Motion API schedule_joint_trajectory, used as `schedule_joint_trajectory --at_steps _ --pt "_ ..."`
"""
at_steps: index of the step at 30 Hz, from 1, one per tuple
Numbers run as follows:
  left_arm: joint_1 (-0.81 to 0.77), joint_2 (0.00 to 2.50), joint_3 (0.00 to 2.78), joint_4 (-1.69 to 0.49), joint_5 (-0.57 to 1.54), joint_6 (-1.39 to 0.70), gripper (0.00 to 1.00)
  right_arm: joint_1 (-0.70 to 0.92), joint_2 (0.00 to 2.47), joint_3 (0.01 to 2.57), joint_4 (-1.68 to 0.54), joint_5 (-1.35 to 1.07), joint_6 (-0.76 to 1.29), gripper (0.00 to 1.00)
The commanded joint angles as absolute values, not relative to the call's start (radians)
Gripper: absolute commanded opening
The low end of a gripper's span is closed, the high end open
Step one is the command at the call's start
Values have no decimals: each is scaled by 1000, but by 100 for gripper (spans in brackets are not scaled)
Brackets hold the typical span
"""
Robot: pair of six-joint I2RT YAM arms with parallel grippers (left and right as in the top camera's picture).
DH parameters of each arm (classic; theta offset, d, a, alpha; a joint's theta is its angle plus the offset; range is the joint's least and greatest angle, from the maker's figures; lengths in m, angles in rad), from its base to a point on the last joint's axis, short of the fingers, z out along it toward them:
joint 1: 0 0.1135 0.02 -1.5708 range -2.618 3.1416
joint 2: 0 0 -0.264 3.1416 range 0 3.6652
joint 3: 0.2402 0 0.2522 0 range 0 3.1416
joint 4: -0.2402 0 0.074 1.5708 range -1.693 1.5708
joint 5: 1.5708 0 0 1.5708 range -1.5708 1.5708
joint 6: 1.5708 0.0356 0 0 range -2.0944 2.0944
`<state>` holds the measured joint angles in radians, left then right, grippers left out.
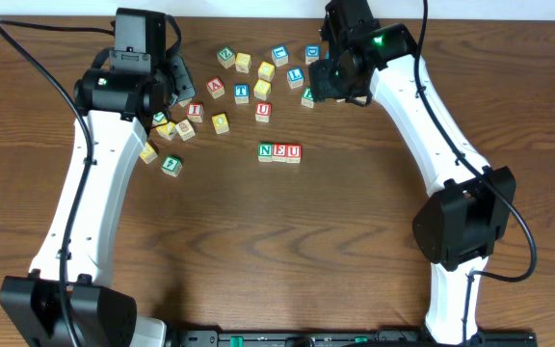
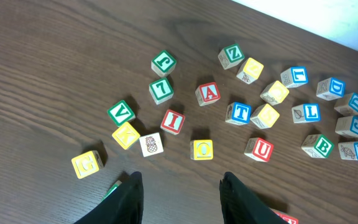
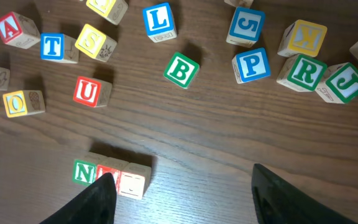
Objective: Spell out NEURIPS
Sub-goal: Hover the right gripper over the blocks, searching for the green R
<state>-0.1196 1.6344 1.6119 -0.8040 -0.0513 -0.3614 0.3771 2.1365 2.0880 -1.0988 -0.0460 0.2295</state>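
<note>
Dark brown wood is seen all over, for the table [image 1: 355, 241] is bare apart from letter blocks. Near the middle, three blocks are lined up side by side and touching, so that N, E, U can be read: the NEU row [image 1: 279, 151]. It is set away from the pile, likely so the word can be kept neat and made longer on its right end.

The other letters are left mixed up among the loose blocks [image 1: 258, 72] at the far side. It is judged that the green R block [image 3: 304, 70] is wanted next. It is found near the blue P block [image 3: 251, 65] and just beside a green J [image 3: 345, 81]. The red I block [image 2: 172, 121] is seen under the left arm. The yellow S block [image 3: 96, 42] is seen next to a blue T [image 3: 53, 45].

The right gripper [image 3: 182, 177] is held wide open over the table with nothing in it, likely made ready for a grab. The left gripper [image 2: 180, 180] is opened only a little, and nothing is held in it either.
</note>
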Motion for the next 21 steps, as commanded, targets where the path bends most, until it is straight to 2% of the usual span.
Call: schedule_joint_trajectory --at_steps 1,21 --pt "-118 1646 1605 -805 -53 -348 40 381 2119 2112 -1108 -28 196 65" --pt "-118 1646 1605 -807 -53 -348 40 380 2119 2114 -1080 -25 185 65"
